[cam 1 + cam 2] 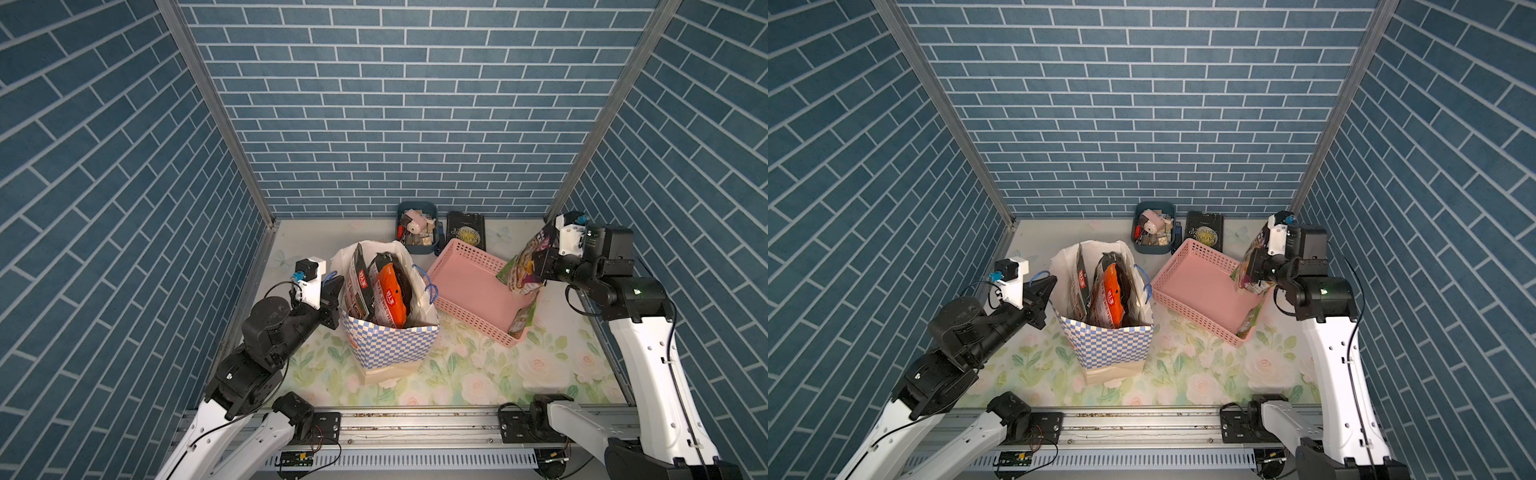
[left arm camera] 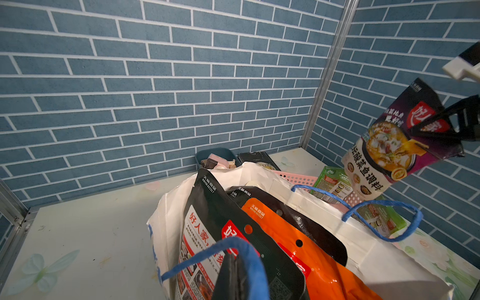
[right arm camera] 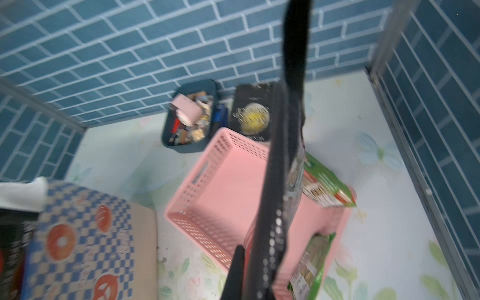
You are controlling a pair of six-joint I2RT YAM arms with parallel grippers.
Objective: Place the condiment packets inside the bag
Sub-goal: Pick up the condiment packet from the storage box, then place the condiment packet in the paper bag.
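in bag point(image 1: 390, 340): three packets point(image 1: 388, 301) showing | right gripper point(image 2: 420, 128) clamps dark packet point(image 2: 384, 155) above pink basket point(image 1: 469, 257) | left gripper point(image 1: 334, 289) closed, hooking bag's cord point(image 2: 233, 244) | to go: two green packets point(image 1: 521, 322)

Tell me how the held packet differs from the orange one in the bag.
The dark packet hangs above the pink basket in the right gripper; the orange packet stands in the bag. The dark one shows a soup bowl, the orange one a red logo. Both are glossy pouches.
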